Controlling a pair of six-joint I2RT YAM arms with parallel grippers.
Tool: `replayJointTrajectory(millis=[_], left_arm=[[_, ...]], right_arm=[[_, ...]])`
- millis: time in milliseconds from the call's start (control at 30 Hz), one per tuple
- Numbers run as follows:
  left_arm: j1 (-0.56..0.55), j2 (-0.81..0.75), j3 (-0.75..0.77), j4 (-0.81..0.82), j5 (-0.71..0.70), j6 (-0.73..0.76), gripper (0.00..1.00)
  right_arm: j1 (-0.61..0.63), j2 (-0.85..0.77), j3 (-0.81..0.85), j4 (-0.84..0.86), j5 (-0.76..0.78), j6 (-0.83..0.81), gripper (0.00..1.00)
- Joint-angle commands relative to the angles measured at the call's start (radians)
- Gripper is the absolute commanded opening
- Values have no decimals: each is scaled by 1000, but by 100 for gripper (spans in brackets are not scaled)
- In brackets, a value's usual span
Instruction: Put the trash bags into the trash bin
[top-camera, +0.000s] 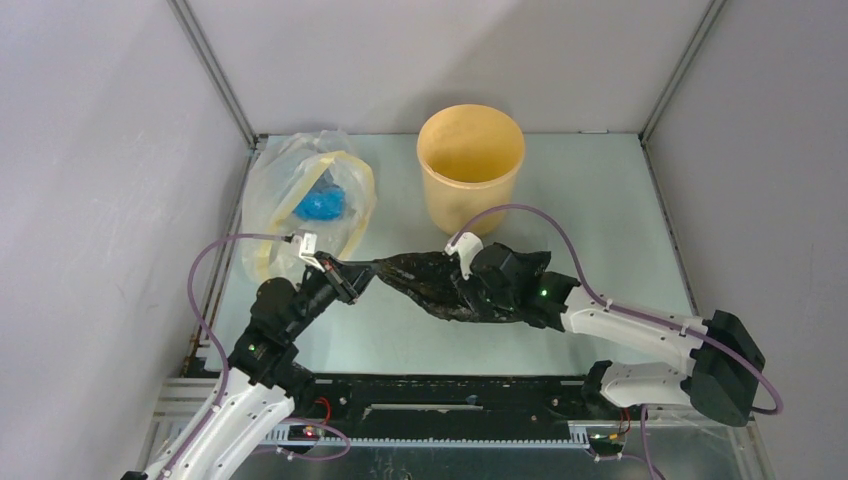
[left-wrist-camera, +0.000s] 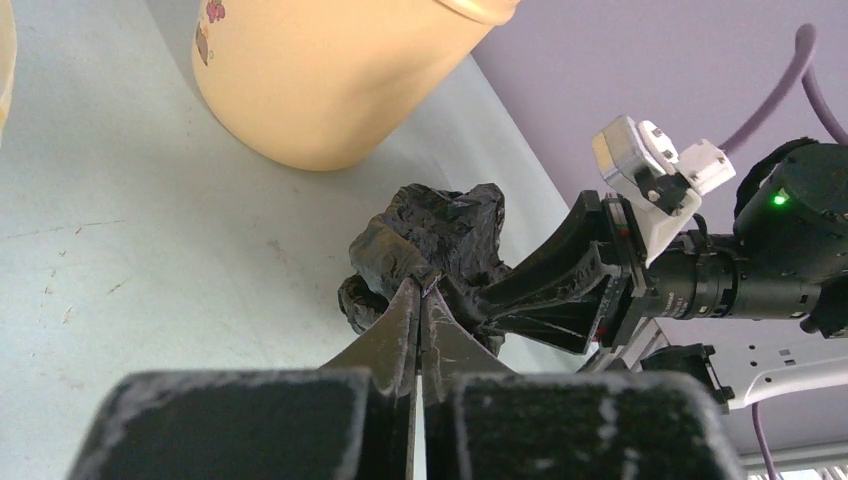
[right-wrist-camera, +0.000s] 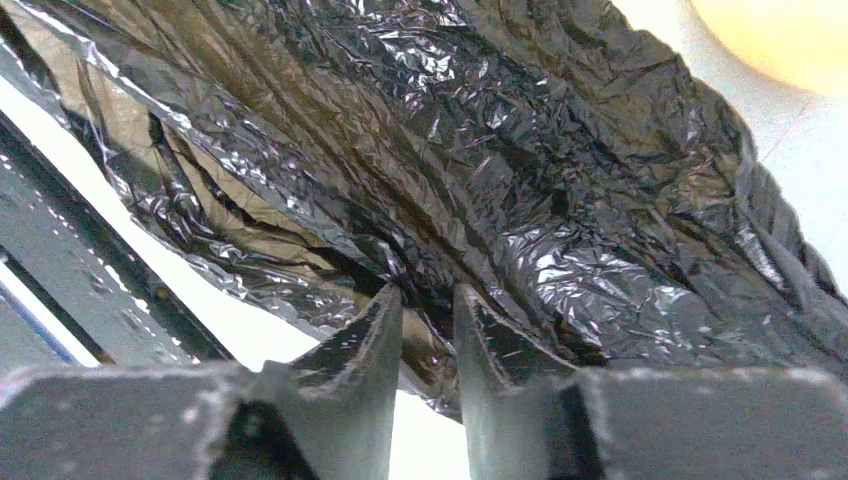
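The black trash bag (top-camera: 420, 280) hangs crumpled and stretched between my two grippers, in front of the yellow-orange trash bin (top-camera: 470, 165). My left gripper (top-camera: 352, 277) is shut on the bag's left end; the left wrist view shows its jaws (left-wrist-camera: 422, 287) pressed together on the film (left-wrist-camera: 440, 235), with the bin (left-wrist-camera: 320, 70) beyond. My right gripper (top-camera: 468, 288) is on the bag's right part; in the right wrist view its jaws (right-wrist-camera: 428, 290) stand nearly together with a fold of the glossy film (right-wrist-camera: 500, 150) between them. The bin's edge (right-wrist-camera: 780, 40) shows at top right.
A clear bag with a pale-yellow band and a blue lump (top-camera: 310, 200) lies at the back left, beside the bin. Grey walls enclose the table (top-camera: 600, 220) on three sides. The right gripper's body (left-wrist-camera: 560, 280) is close in front of the left gripper.
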Motion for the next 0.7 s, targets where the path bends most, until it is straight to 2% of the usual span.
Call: replayJointTrajectory(millis=[0, 67, 167, 267, 333, 433, 467, 533, 667], left_arm=[[-5, 11, 38, 11, -11, 26, 0], [-5, 14, 34, 11, -28, 26, 0], [-5, 22, 31, -8, -77, 22, 1], [-5, 45, 31, -18, -99, 22, 8], [-5, 65, 35, -17, -86, 29, 22], [-7, 86, 35, 7, -36, 47, 66], [-8, 87, 30, 16, -27, 45, 75], [-17, 83, 19, 32, -21, 39, 85], [-52, 79, -16, 71, -19, 8, 92]], right_arm=[[-3, 0, 36, 63, 15, 0, 16], [-4, -24, 36, 72, 28, 10, 0], [-19, -96, 36, 76, 42, 32, 0], [-54, -193, 41, 72, 44, 65, 0], [-87, -250, 63, 52, 47, 93, 0], [-156, -308, 117, 11, 39, 156, 0], [-180, -314, 139, -5, 27, 177, 0], [-224, -310, 184, -36, 2, 211, 0], [-255, -283, 239, -59, 15, 255, 0]])
